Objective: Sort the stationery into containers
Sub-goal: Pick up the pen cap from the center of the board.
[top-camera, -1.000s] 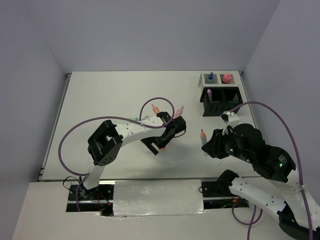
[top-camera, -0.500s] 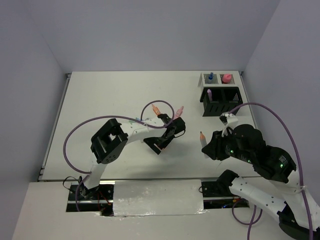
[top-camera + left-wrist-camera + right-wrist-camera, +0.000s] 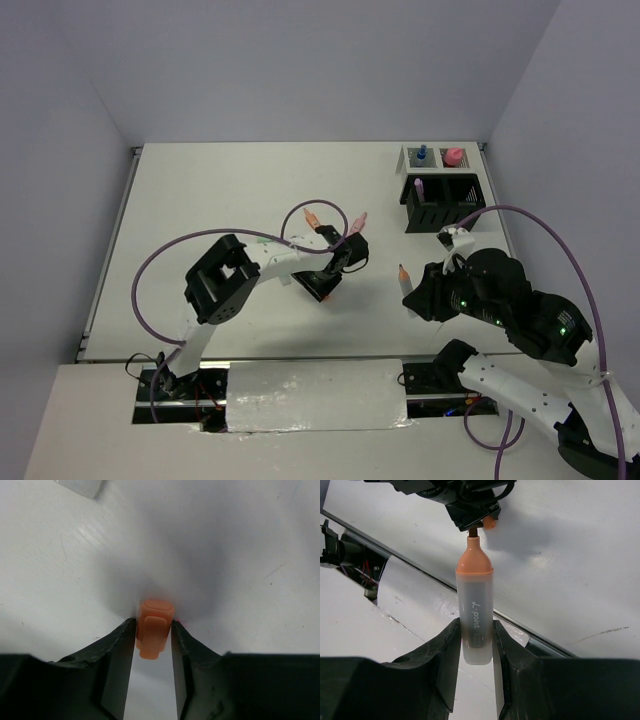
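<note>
A small orange cap [image 3: 156, 614] lies on the white table, and my left gripper [image 3: 153, 626] is shut on it, one finger touching each side. From above, the left gripper [image 3: 326, 288] is low over the table's middle. My right gripper [image 3: 476, 627] is shut on an uncapped orange marker [image 3: 475, 580], held above the table with its tip pointing toward the left gripper. In the top view this marker [image 3: 404, 278] sticks out of the right gripper [image 3: 414, 298]. The black organiser [image 3: 462, 203] holds a purple marker [image 3: 418, 187]. The white mesh tray [image 3: 436, 167] holds a blue-capped bottle [image 3: 422, 153] and a pink item [image 3: 454, 156].
An orange marker [image 3: 311, 216] and a pink marker [image 3: 358, 221] lie just behind the left wrist, partly under its purple cable. A translucent item [image 3: 80, 486] shows at the top left of the left wrist view. Both containers stand at the far right corner.
The left gripper's jaws have closed from wide open onto the orange cap, and its arm has shifted slightly. The right arm and its marker have not moved.
</note>
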